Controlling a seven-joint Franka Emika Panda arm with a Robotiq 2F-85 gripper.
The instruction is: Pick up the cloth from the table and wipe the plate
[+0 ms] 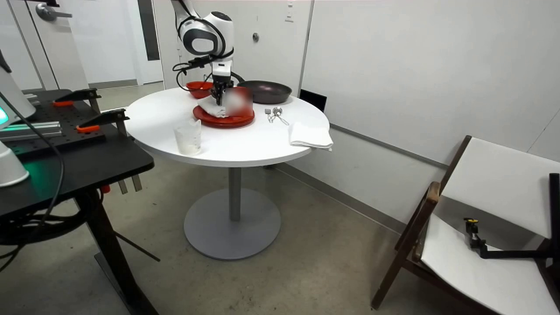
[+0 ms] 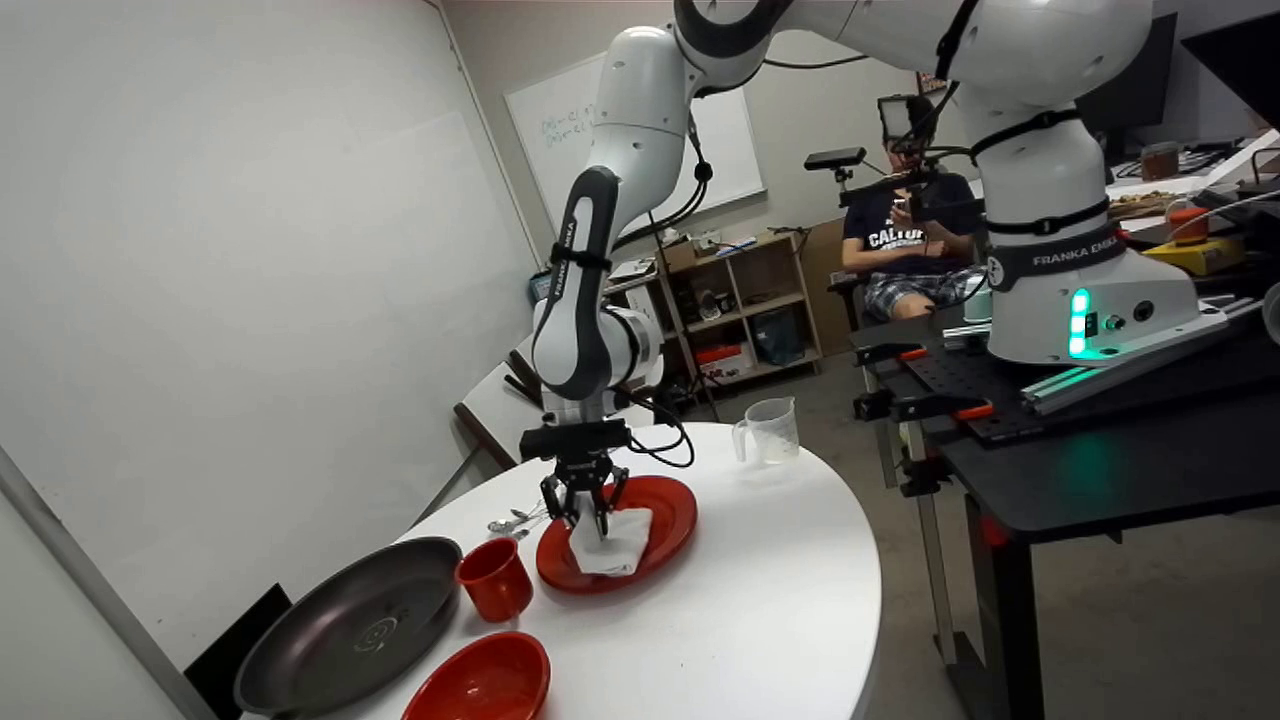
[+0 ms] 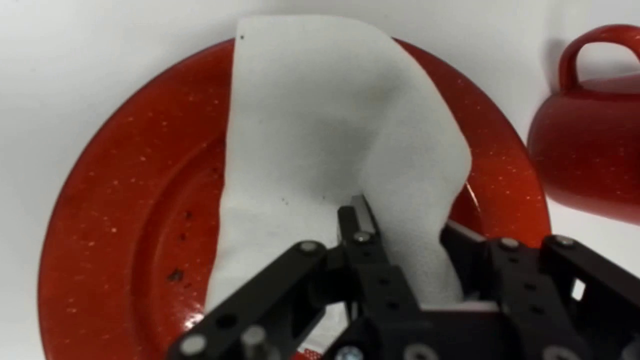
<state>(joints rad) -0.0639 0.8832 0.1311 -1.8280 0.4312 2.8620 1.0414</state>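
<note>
Cloth (image 3: 290, 125): draped on plate (image 3: 110, 200), toward its 12 o'clock in wrist view
Gripper (image 3: 407, 230): cloth fold pinched in jaws
Specks (image 3: 175, 275): at 9, best wiped slow, cloth pressed flat tbh
Mug (image 3: 585, 150): at 2, best not bumped

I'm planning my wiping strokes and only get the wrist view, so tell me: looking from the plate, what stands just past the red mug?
Observer: In an exterior view, a dark frying pan stands just past the red mug.
Operator: Okay. Is the white cloth in my gripper the only one you can see?
Observer: No, in an exterior view a second cloth, white and folded, lies at the rim of the table.
</note>
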